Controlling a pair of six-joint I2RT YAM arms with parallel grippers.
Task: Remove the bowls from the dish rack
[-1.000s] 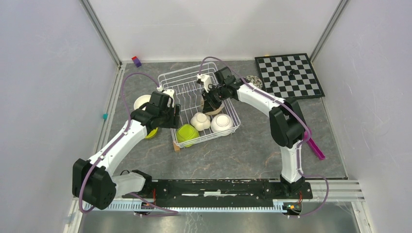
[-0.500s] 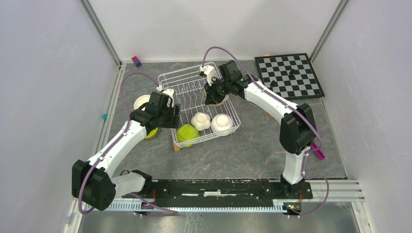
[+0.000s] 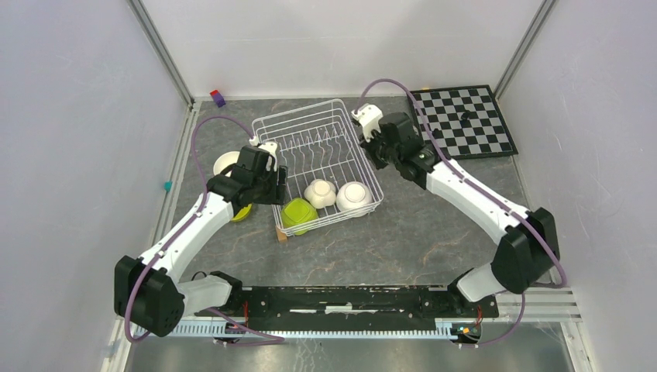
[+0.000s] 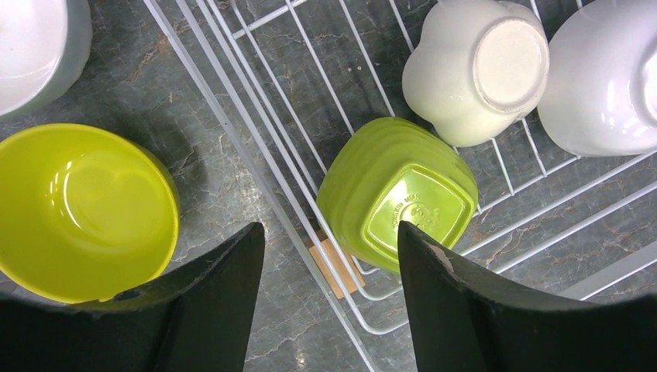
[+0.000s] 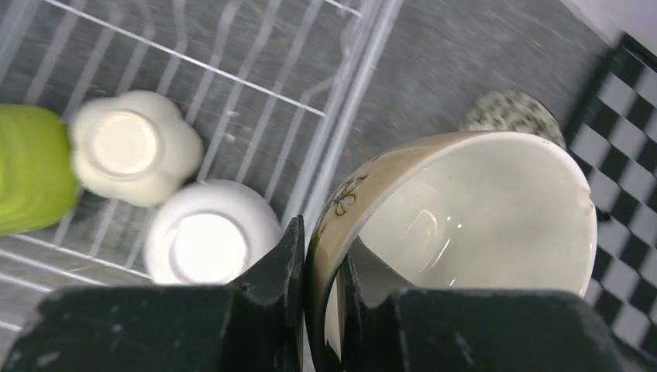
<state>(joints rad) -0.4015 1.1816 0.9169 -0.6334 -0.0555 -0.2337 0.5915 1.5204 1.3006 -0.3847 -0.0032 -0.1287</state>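
My right end effector (image 5: 316,263) pinches just the thin rim of the tan bowl (image 5: 480,209), tilted beyond the dish rack's (image 5: 341,132) right edge, so it could slip or strike the speckled bowl (image 5: 511,112) nearby on the table; my left end effector (image 4: 329,240) hovers spread above the racked green bowl (image 4: 399,198).

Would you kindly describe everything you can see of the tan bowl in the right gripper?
The tan bowl looks like glazed ceramic: tan outside with a dark scrolling motif below the rim, glossy white inside. It is tipped on its side, mouth toward the wrist camera. The right gripper pinches its wall, one finger outside, one inside; nothing else is seen touching it. It hangs beside the dish rack, with a speckled bowl and the chessboard behind it.
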